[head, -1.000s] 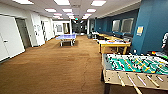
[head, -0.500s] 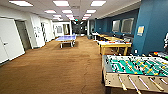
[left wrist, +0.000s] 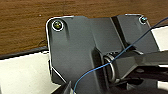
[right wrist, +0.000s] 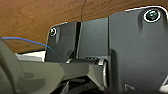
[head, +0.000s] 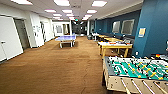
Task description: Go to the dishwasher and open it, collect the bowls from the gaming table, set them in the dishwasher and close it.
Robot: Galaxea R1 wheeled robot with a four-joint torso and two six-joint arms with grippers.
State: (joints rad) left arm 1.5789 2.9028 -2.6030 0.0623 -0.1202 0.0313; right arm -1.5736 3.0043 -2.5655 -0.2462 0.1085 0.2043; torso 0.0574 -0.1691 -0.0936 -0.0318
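In the head view a white-topped table with a yellow edge and yellow legs, the gaming table (head: 115,45), stands on the right, beyond the foosball table. Small colourful items lie on it, too blurred to name. The bowls are too small to make out. The dishwasher is out of view. In both wrist views the robot's dark plate hangs above brown carpet (left wrist: 22,25), crossed by a thin blue cable (left wrist: 140,37).
A green-field foosball table (head: 136,71) stands close at the lower right. A blue ping-pong table (head: 65,38) is mid-room. More yellow tables (head: 113,39) line the blue right wall. White doors (head: 8,37) are on the left. Brown carpet (head: 55,67) stretches ahead.
The left side of the head picture has shifted very slightly to the left and the right side to the right, so the camera has moved a little. Nothing in the room has moved.
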